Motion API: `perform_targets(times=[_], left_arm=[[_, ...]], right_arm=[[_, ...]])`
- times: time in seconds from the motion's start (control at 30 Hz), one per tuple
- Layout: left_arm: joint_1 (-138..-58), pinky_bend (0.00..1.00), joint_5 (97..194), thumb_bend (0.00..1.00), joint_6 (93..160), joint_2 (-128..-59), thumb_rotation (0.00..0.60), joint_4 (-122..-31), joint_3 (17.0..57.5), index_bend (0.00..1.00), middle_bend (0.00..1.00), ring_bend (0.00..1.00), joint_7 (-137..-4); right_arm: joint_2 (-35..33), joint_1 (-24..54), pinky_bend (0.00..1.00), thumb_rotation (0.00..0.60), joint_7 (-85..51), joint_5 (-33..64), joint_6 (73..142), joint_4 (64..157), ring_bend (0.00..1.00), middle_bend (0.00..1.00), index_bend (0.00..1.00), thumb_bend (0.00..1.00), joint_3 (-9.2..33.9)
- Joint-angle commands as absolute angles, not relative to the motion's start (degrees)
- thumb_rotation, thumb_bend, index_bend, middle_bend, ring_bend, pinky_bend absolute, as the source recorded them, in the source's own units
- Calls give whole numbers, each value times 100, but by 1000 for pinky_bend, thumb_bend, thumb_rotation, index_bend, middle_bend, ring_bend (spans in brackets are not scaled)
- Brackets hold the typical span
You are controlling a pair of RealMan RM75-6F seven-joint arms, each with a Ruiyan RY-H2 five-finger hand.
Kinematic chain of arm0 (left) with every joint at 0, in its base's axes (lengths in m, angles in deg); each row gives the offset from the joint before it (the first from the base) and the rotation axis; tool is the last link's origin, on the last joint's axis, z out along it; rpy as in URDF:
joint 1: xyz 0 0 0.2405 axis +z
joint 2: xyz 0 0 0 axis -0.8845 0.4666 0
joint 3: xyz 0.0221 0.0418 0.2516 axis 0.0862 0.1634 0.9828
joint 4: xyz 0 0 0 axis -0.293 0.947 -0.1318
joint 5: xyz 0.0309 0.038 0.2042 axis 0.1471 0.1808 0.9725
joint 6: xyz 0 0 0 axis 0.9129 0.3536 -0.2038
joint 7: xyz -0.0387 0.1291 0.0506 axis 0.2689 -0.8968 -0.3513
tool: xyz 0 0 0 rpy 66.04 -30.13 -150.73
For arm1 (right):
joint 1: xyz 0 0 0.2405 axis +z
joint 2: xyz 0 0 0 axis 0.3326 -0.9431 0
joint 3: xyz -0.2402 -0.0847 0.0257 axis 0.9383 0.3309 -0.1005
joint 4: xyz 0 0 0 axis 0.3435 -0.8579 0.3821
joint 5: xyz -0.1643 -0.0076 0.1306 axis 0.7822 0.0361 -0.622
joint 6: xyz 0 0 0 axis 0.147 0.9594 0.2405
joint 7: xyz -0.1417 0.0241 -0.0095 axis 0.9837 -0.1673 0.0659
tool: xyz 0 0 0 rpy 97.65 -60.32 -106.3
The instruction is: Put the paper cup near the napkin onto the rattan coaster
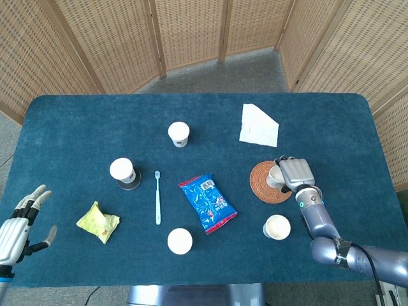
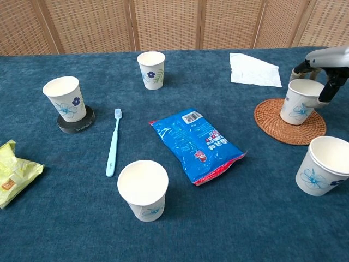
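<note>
Chest view shows, nearest to the robot, a flowered white cup [image 2: 143, 188] and, off to the right edge, another flowered cup [image 2: 324, 165]. Next come the blue snack bag [image 2: 197, 144], the toothbrush [image 2: 112, 142] and a yellow wrapper [image 2: 13, 172] at the left.

Past the second flowered cup lies the rattan coaster [image 2: 289, 121]. The paper cup [image 2: 297, 102] stands on it, upright, mouth up, a bit toward the far right side of the mat. The right hand [image 2: 323, 68] is wrapped around the cup from the right and from above, with its fingers [image 2: 324, 93] on the cup's wall. So the cup sits just left of and under that hand. It looks like the cup's bottom is down on the mat, so the job seems almost done. The next move is likely to let go and lift the hand away without tipping the cup.

The left hand [image 1: 16, 229] is far off at the other side of the table [image 1: 76, 121], fingers spread, holding nothing.

Further back, the napkin [image 2: 253, 71] lies flat beyond the coaster. Two more cups stand far left, one on a dark coaster [image 2: 76, 121]. The table has a blue soft cloth. Woven screens [image 2: 163, 24] stand behind.
</note>
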State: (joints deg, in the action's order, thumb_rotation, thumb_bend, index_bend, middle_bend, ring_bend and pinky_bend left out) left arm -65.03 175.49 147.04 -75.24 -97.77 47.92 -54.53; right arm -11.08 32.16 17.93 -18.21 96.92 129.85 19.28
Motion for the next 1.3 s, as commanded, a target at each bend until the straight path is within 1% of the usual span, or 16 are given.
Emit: perform_targets(times=[0.03, 0.1, 0.13, 0.2, 0.3, 0.4, 0.53, 0.63, 0.9, 1.0, 1.07, 1.3], left_arm=[[-6494, 0, 17546, 495, 14715, -7530, 587, -9762, 4797, 16, 0, 0, -5423], [-6480, 0, 17545, 495, 14743, -7534, 584, -9747, 4796, 15, 0, 0, -5382], [-6476, 0, 17543, 495, 14748, -7532, 585, -9741, 4798, 14, 0, 0, -5366], [-6468, 0, 17533, 493, 14745, -7524, 587, -9737, 4806, 9, 0, 0, -5343], [-6463, 0, 17540, 492, 14759, -7532, 585, -9716, 4807, 5, 0, 0, -5286], [-6450, 0, 17548, 492, 14789, -7538, 587, -9683, 4808, 3, 0, 0, -5252], [-6432, 0, 17551, 492, 14820, -7530, 586, -9654, 4811, 0, 0, 0, -5216], [-6413, 0, 17547, 492, 14852, -7529, 589, -9639, 4810, 0, 0, 0, -5196], [-6369, 0, 17531, 492, 14899, -7569, 586, -9595, 4814, 0, 0, 0, -5121], [-6357, 0, 17529, 492, 14919, -7564, 583, -9593, 4810, 0, 0, 0, -5113], [-6343, 0, 17528, 492, 14953, -7554, 586, -9594, 4801, 0, 0, 0, -5111], [-6306, 0, 17540, 492, 15071, -7494, 587, -9622, 4760, 0, 0, 0, -5110]], right_arm=[[-1124, 3244, 387, 600, 1860, -1897, 9677, 13039, 187, 215, 213, 391, 1941], [-1150, 3275, 330, 600, 1942, -1990, 9681, 13095, 153, 176, 147, 393, 1960], [-1169, 3295, 276, 600, 1994, -2041, 9680, 13127, 130, 147, 96, 394, 1974], [-1213, 3344, 191, 600, 2089, -2182, 9674, 13214, 87, 96, 30, 394, 1991], [-1267, 3405, 74, 600, 2195, -2325, 9674, 13313, 10, 11, 0, 395, 2015], [-1315, 3436, 3, 600, 2210, -2394, 9671, 13399, 0, 0, 0, 395, 2008], [-1419, 3477, 0, 600, 2215, -2481, 9612, 13511, 0, 0, 0, 396, 2011], [-1566, 3508, 0, 600, 2106, -2585, 9384, 13641, 0, 0, 0, 397, 1986], [-1959, 3449, 0, 600, 1458, -2458, 9010, 13927, 0, 0, 0, 396, 1758], [-2116, 3355, 0, 600, 1039, -2323, 8918, 14038, 0, 0, 0, 395, 1570], [-2179, 3206, 0, 600, 614, -2129, 8947, 14095, 0, 0, 0, 394, 1371], [-2195, 2637, 0, 600, -562, -1258, 9428, 14122, 0, 0, 0, 391, 882]])
